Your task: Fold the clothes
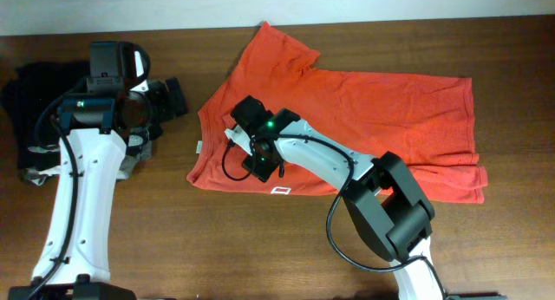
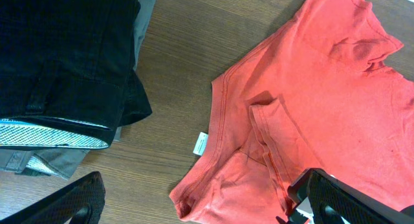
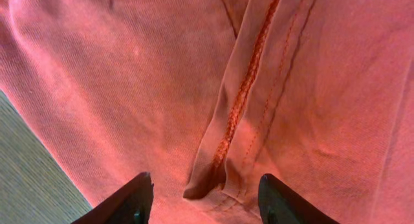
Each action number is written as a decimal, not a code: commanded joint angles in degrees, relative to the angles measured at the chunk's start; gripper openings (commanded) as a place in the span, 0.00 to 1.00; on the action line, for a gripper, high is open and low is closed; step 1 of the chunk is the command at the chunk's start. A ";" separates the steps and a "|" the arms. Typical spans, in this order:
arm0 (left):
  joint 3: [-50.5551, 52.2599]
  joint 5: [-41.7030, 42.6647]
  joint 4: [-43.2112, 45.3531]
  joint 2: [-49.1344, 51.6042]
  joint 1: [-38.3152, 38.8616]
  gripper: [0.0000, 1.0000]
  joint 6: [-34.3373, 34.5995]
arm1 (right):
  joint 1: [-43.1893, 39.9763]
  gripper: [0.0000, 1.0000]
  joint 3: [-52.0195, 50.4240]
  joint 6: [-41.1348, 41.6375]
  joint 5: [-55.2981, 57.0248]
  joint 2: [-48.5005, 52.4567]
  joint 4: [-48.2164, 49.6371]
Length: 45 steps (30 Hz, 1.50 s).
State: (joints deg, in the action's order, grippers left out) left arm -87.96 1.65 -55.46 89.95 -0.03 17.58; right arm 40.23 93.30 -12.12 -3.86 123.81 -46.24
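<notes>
The orange-red T-shirt (image 1: 373, 118) lies on the wooden table, partly doubled over, with a sleeve pointing to the back. My right gripper (image 1: 244, 116) hovers low over the shirt's left part. In the right wrist view its fingers (image 3: 139, 198) stand apart on either side of a raised, stitched fold (image 3: 236, 114) of the shirt (image 3: 116, 68), without pinching it. My left gripper (image 1: 173, 99) is wide open above bare table just left of the shirt. In the left wrist view (image 2: 207, 204) it holds nothing, and the shirt's near corner (image 2: 220, 191) lies below its gap.
A pile of black and grey folded garments (image 1: 30, 101) (image 2: 58, 49) sits at the left edge under the left arm. A white label (image 2: 200, 144) sticks out at the shirt's left edge. A small white logo (image 1: 280, 191) shows at the shirt's front edge.
</notes>
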 commanded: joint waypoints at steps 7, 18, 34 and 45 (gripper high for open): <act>0.07 0.00 -0.07 0.07 -0.13 0.99 -0.26 | 0.22 0.56 -2.32 3.43 1.16 0.44 1.79; 0.07 0.00 -0.09 0.07 -0.13 0.99 -0.26 | 0.22 0.40 -4.59 3.65 1.14 0.44 3.85; 0.07 0.00 -0.09 0.07 -0.15 0.99 -0.26 | 0.22 0.25 -3.69 5.57 1.14 0.20 3.32; 0.07 0.00 -0.09 0.07 -0.13 0.99 -0.26 | 0.20 0.21 0.59 5.57 1.16 0.20 0.33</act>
State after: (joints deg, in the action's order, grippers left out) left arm -87.96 1.65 -55.46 89.95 -0.03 17.56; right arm 40.23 91.92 -7.25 -2.81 123.83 -45.63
